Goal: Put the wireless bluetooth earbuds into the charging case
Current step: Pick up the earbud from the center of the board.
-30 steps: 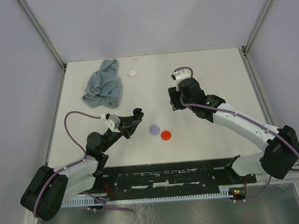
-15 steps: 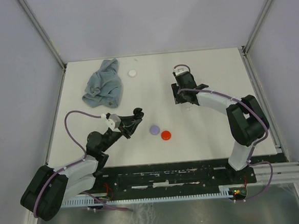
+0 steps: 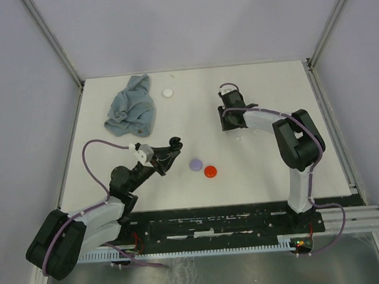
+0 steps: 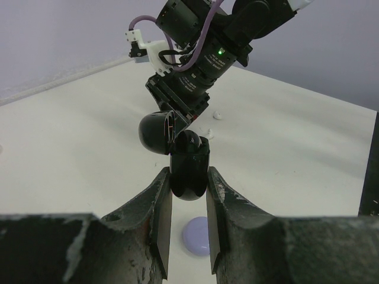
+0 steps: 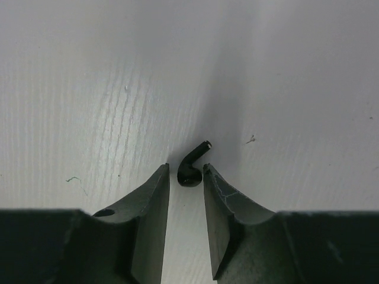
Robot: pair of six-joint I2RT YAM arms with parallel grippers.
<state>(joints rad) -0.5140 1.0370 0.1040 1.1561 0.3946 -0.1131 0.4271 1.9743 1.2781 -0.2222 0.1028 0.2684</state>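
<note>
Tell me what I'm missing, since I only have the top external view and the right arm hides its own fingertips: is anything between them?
Observer: Yes. In the right wrist view a black earbud lies on the table between the fingers of the right gripper, with its stem pointing away.
Operator: Is it clamped?
Observer: Not quite. The jaws stand narrowly apart, and a sliver of table shows on one side of the bud.
Operator: Is the case ready?
Observer: The left wrist view shows the left gripper shut on the black charging case, with its lid hinged open.
</note>
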